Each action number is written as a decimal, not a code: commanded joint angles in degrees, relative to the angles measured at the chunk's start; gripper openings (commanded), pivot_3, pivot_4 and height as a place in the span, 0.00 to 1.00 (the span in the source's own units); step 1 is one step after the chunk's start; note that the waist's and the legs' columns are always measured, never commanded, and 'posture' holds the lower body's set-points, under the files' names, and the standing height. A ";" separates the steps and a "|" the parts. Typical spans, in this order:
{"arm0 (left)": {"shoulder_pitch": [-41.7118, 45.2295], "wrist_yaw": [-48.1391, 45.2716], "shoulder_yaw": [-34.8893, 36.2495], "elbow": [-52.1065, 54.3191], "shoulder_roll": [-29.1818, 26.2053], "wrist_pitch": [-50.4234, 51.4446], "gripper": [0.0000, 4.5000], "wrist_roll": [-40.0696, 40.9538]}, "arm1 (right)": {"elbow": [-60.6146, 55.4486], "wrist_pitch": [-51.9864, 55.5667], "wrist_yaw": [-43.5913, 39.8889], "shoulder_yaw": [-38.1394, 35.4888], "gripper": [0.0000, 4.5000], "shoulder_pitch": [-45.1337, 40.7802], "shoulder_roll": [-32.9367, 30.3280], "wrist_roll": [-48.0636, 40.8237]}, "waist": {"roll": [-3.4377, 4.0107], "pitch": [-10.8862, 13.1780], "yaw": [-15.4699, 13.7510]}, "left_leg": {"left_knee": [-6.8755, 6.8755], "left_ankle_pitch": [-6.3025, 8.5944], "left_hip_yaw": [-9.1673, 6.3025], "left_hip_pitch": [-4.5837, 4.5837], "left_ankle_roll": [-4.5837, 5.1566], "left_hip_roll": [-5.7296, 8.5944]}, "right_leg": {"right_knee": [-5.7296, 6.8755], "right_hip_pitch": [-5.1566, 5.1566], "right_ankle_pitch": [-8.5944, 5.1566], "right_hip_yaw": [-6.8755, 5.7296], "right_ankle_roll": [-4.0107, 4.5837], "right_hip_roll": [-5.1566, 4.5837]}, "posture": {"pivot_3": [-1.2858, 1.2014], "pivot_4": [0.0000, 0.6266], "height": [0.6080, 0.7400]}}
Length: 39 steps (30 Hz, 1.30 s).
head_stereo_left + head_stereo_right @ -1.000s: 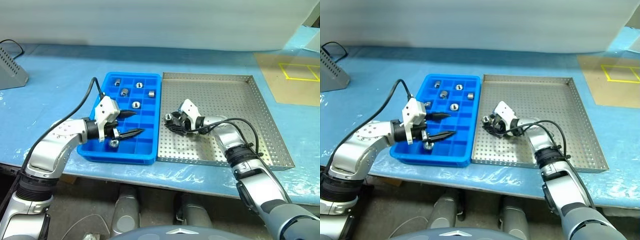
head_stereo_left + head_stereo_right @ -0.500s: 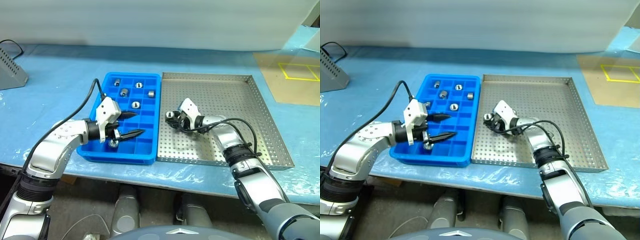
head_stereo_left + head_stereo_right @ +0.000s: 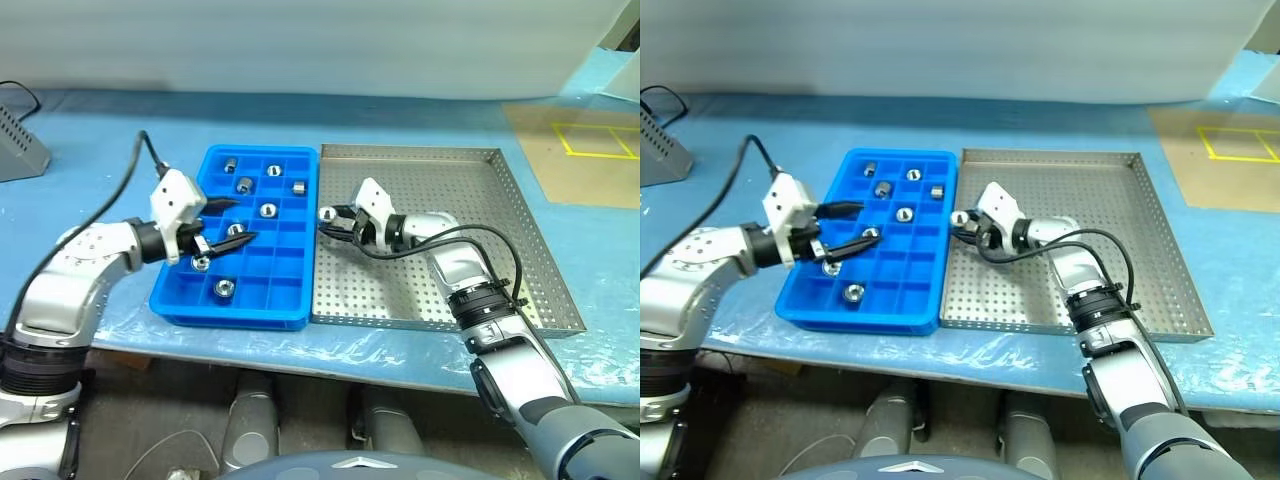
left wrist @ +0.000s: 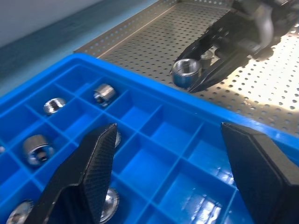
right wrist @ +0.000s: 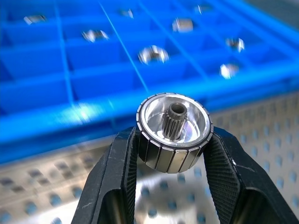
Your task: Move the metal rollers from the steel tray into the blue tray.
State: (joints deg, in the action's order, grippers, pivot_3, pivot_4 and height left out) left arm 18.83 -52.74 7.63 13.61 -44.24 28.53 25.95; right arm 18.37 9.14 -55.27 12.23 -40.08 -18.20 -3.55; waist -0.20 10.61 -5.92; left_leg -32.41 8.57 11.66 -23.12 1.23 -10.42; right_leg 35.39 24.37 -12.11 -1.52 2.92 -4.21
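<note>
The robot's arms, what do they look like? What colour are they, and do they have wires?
Both arms are shiny silver-grey with rounded shells and black ringed joints. A white boxy block sits at each wrist. The left pincer and right pincer each have two black pointed fingers, with ridged inner pads. A thin black cable loops from the left wrist, and another black cable curls along the right forearm.

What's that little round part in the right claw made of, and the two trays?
The roller looks like polished metal: mirror-bright face, grooved rim, with a duller toothed pin at its centre. The steel tray looks like matte grey sheet metal, punched with rows of holes. The blue tray seems moulded plastic: uniform bright colour, glossy highlights, thin grid walls.
</note>
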 commanded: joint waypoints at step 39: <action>-12.23 1.46 5.28 7.93 -2.32 2.82 0.84 4.02 | 7.74 0.12 -6.83 1.23 0.81 -7.64 9.47 -3.97 | -0.04 0.00 -1.51 | 0.21 -0.01 -0.03 0.01 -0.03 0.02 | -0.13 0.01 -0.03 -0.02 0.03 -0.01 | 0.59 0.24 1.00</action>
State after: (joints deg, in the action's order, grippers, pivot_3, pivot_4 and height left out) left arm 5.12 -50.66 13.21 21.66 -46.10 32.26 29.89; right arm 30.74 8.08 -62.10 16.30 -46.93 -7.53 -5.00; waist -0.24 10.61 -7.42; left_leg -32.22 8.56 11.63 -23.12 1.20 -10.38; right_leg 35.27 24.38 -12.13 -1.53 2.95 -4.22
